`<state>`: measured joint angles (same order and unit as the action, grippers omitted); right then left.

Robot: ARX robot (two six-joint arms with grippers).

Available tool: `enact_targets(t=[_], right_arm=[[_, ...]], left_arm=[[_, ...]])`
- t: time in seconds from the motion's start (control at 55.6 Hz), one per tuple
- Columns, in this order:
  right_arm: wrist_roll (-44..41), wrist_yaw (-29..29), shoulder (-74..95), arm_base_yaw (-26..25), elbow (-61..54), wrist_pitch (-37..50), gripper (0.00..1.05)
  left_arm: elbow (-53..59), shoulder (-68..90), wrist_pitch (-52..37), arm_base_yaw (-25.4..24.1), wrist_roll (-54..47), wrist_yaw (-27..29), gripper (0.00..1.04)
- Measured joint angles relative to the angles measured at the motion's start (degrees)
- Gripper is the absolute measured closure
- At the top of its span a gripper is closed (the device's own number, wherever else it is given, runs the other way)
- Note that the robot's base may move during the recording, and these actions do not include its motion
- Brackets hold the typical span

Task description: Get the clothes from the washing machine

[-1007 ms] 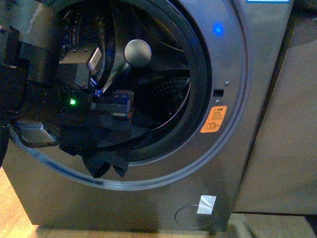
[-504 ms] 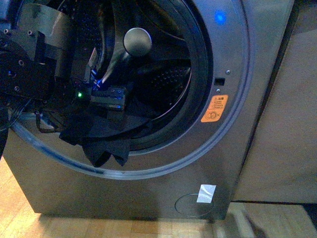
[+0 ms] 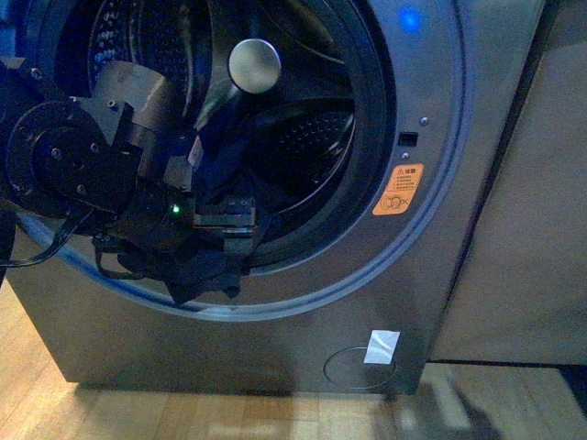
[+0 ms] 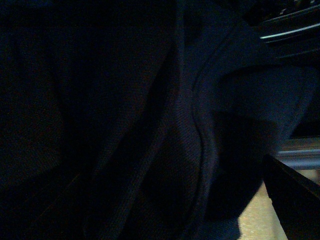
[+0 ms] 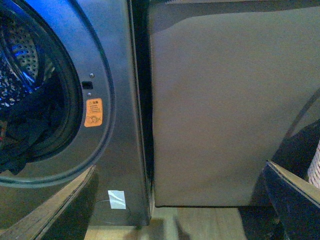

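The left gripper (image 3: 225, 225) sits at the lower lip of the porthole. In its wrist view one finger (image 4: 292, 187) shows far out to the side, so the jaws look spread wide. Dark cloth fills the space between them and I see no pinch. The right gripper (image 5: 180, 170) is also wide open and holds nothing. It faces the seam between machine and cabinet.

The grey washing machine (image 3: 275, 353) fills most of the front view, with the tan cabinet (image 3: 523, 229) just beside it. The door opening is clear and the perforated drum (image 3: 307, 147) is visible behind it.

The clothes (image 3: 197, 275) are a limp navy bundle draped over the lower door seal. Part lies inside the drum and a tail hangs over the lower rim. The orange warning sticker (image 3: 399, 190) and a blue reflection sit on the door surround.

The bundle lies directly under and against the left gripper, and its long axis runs across the lip. The left arm is much the nearer, since the right stands well apart. As I judge it, the next move is to close on the cloth and draw it outward.
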<state>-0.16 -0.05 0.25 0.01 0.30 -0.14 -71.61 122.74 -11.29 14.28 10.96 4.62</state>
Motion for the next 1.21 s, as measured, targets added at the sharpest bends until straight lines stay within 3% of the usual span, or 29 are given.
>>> enact_targets(t=[0.324,1.115,1.205], right_arm=[[0.0,0.0,0.0,0.0,0.0,0.0,0.07],[0.0,0.0,0.0,0.0,0.0,0.0,0.07],[0.0,0.0,0.0,0.0,0.0,0.0,0.07]], left_arm=[[-1.4,0.3,0.1,2.6,5.8,-2.6,0.07],[-4.9,8.0,2.8,2.3,-4.3,14.1,0.07],[-4.5,8.0,1.7,2.1,-5.9,15.4,0.17]])
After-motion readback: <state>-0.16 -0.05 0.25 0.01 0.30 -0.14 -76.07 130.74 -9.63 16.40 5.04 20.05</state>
